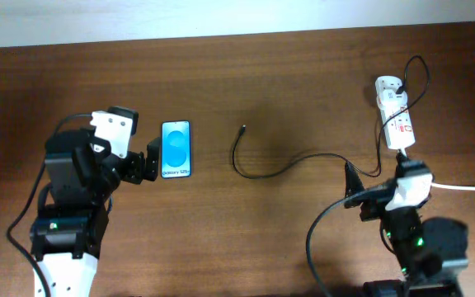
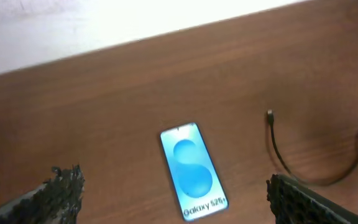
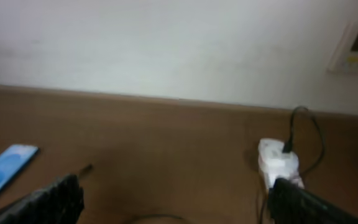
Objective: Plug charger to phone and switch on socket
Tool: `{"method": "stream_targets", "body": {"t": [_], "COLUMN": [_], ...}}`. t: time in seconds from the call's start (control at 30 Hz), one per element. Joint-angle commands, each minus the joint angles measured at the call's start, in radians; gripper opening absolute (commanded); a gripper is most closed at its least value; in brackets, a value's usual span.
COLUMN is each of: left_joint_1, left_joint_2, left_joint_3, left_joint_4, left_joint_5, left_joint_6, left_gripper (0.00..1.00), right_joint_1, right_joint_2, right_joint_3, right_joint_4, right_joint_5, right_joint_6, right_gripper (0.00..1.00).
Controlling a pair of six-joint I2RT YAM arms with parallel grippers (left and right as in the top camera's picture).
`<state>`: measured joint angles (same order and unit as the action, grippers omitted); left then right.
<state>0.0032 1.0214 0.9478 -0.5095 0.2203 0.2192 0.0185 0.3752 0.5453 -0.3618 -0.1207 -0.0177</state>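
Looking down from above, I saw my left gripper (image 1: 147, 161) spread wide and released, holding nothing, its dark ridged fingers (image 2: 58, 193) framing the phone (image 1: 176, 149). That phone was a slim, flat rectangle with rounded corners, a glossy blue screen and small dark lettering at its near end. It lay flat on the table (image 1: 303, 74), just beside my left fingertips but not touching them.

My right gripper (image 3: 176, 193) also stood fully apart and empty, high over the wood near the socket (image 1: 396, 115), a white, hard-looking oblong power strip with red marks on its face. A thick white cord (image 1: 468, 188) ran off toward the right edge.

The charger (image 1: 262, 172) was a thin, limp black cable. It was plugged into the far end of the power strip, looped back past my right wrist and curved across the middle of the table. Its small connector tip (image 1: 243, 129) rested free on the wood, well apart from the phone.

The tabletop was smooth, dark brown wood grain, meeting a pale wall (image 1: 221, 16) along its far edge. Bare wood lay open between the phone and the cable tip.
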Motion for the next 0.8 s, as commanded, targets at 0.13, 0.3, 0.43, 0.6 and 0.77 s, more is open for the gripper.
{"method": "stream_targets", "body": {"t": [0.13, 0.3, 0.43, 0.6, 0.77], "left_joint_1": [0.006, 0.006, 0.006, 0.004, -0.070], "left_joint_2": [0.064, 0.066, 0.082, 0.180, 0.330], "left_joint_3": [0.022, 0.022, 0.042, 0.171, 0.354], "left_joint_4": [-0.019, -0.016, -0.032, -0.139, -0.256], "left_joint_5": [0.002, 0.005, 0.001, -0.011, -0.151], "left_joint_6": [-0.006, -0.059, -0.077, -0.103, -0.176], "left_gripper": [0.99, 0.99, 0.99, 0.99, 0.99], "right_joint_1": [0.006, 0.006, 0.006, 0.006, 0.007], "right_joint_2": [0.373, 0.589, 0.663, 0.681, 0.681], "right_joint_3": [0.475, 0.720, 0.783, 0.783, 0.783], "right_joint_4": [-0.379, -0.590, -0.639, -0.638, -0.639], "right_joint_5": [-0.083, -0.089, -0.156, -0.194, -0.213], "right_joint_6": [0.012, 0.010, 0.008, 0.008, 0.008], "right_gripper": [0.99, 0.99, 0.99, 0.99, 0.99]}}
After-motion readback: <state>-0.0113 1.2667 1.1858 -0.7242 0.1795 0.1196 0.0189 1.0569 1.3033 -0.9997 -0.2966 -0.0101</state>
